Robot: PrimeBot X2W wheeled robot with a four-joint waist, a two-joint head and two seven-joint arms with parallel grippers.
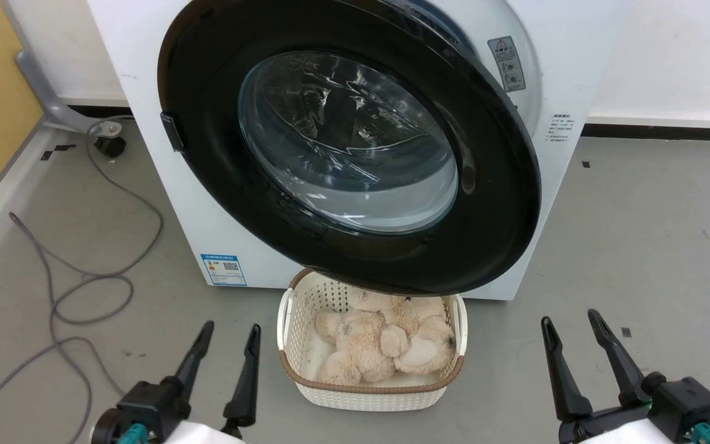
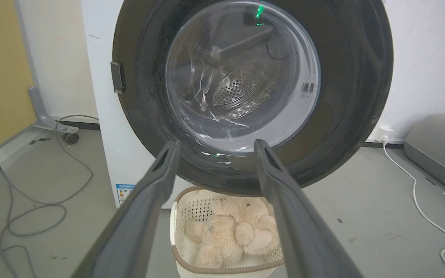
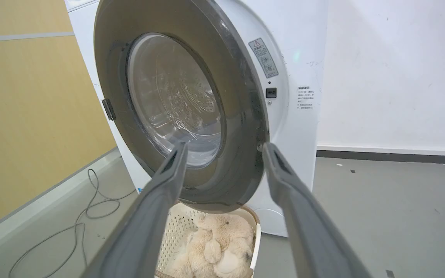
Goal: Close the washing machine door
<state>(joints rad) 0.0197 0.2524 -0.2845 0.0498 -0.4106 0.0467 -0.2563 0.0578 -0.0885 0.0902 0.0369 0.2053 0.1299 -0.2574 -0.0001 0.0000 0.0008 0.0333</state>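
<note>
The washing machine (image 1: 207, 209) is a white box standing ahead of me. The washing machine door (image 1: 503, 203) hangs open in front of it, its black rim and bulging glass bowl (image 1: 349, 142) facing me, with a hinge piece (image 1: 172, 131) on its left edge. The door (image 2: 354, 77) is hinged on the left side. My left gripper (image 1: 232, 327) is open and empty at the lower left (image 2: 216, 143), well short of the door. Low on the right, my right gripper (image 1: 569, 317) is open and empty too (image 3: 225, 144).
A white woven basket (image 1: 290, 320) holding beige plush toys (image 1: 379, 345) sits on the floor under the door's lower edge, between my grippers. Grey cables (image 1: 84, 277) loop on the floor at left. A grey cushion (image 2: 439, 146) and a white cord (image 2: 419, 200) lie to the right.
</note>
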